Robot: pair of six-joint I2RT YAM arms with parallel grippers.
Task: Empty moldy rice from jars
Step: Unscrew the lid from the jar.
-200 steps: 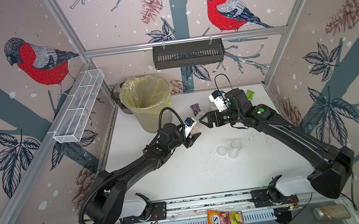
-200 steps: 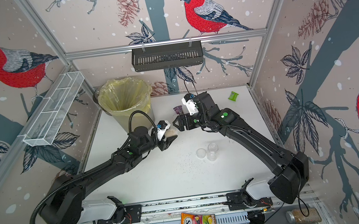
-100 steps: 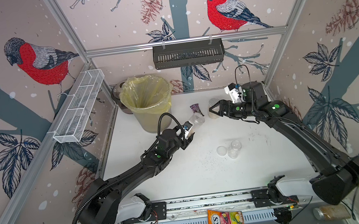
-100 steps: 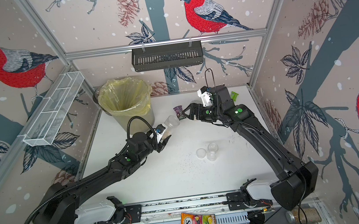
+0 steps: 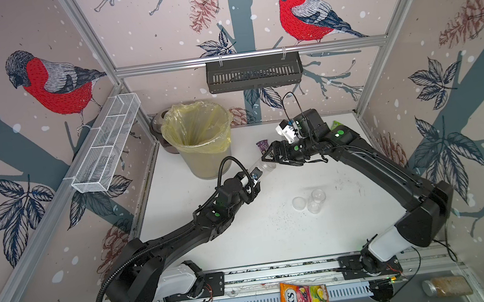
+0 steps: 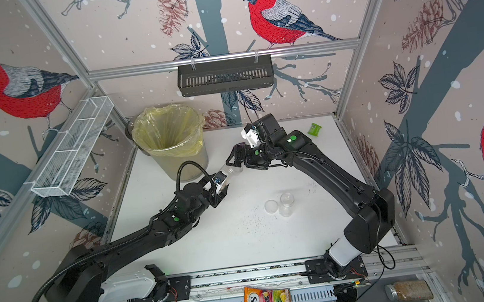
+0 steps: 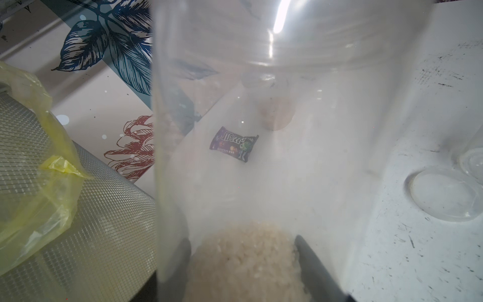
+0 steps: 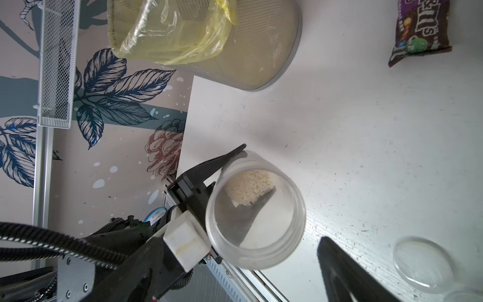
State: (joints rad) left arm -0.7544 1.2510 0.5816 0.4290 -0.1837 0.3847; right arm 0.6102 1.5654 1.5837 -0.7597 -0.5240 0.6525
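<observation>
Moldy rice (image 8: 248,187): small clump at the bottom of the slim clear jar (image 8: 254,209), lid off, mouth open toward the right wrist camera. Left gripper (image 5: 253,177) is clamped on the jar's lower end and holds it tilted in the air above the table (image 5: 245,244). It is near the mesh bin with the yellow liner (image 5: 204,162), but beside it, not over the opening. Right gripper (image 5: 268,155) has its jaws spread wide with nothing between them, just off the jar's mouth. Done, by my read: another slim jar (image 5: 317,197) stands on the table with no lid and looks empty, with a clear round lid (image 5: 298,203) lying just beside it. Fine dark specks (image 5: 282,215) are scattered on the white surface next to them, so some spill is likely. In hand: this jar is uncapped, rice not tipped out yet, and I can't see its lid. Left to do: carry it over the bin and upend it, then deal with the third jar. That one isn't clear in either top view. Through the held jar's wall the left wrist view shows a blurred beige shape beyond the M&M's packet (image 7: 234,143); possibly it, can't confirm. Roughly a third through, maybe a bit more. Green packet (image 6: 314,129) at the far edge is not involved.
</observation>
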